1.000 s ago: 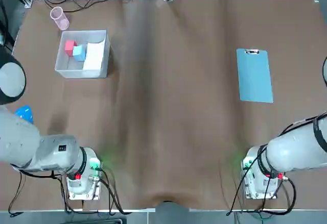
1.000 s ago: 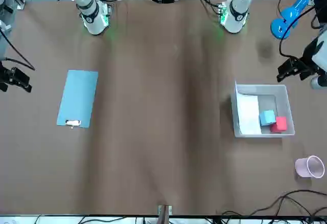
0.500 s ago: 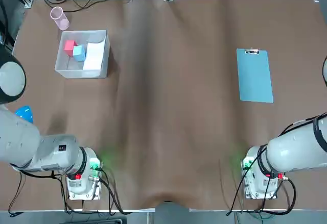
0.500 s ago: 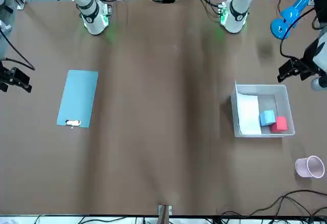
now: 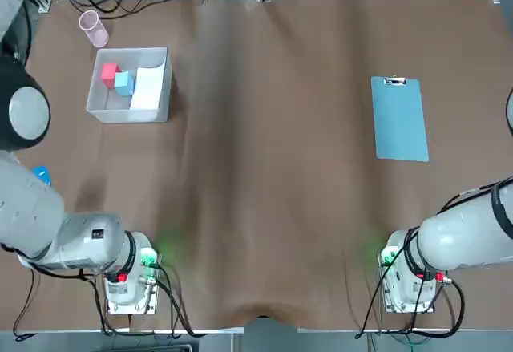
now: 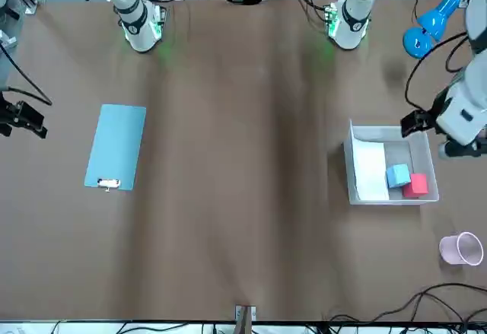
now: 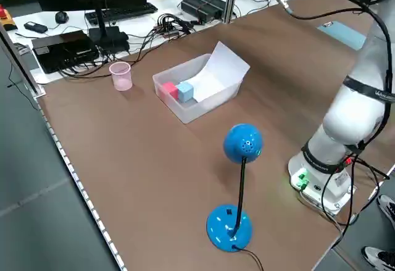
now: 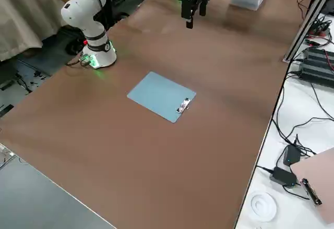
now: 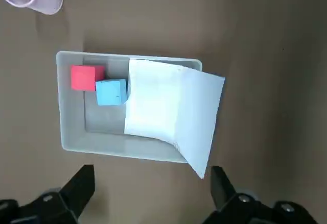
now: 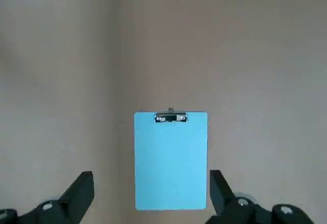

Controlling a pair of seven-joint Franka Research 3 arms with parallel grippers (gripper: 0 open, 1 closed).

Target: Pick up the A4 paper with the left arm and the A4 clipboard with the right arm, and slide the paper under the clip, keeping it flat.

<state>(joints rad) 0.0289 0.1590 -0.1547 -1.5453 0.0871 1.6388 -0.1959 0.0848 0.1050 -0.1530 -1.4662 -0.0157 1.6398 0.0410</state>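
Left gripper (image 6: pixel 426 132) has neared one bin (image 6: pixel 351 168) holding two cubes (image 6: pixel 405 179).

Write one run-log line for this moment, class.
left hand: open, above bin | A4 paper: curled in bin, overhanging one wall | right hand: open, above A4 clipboard | A4 clipboard: flat on table

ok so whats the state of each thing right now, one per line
A4 paper: in the clear bin, curled, one edge hanging over its rim
A4 clipboard: flat on the table, nothing under it
clip: shut on the bare board
clear bin: upright, holding two cubes and the paper
pink cup: standing upright
left gripper: open, above the bin
right gripper: open, above the clipboard
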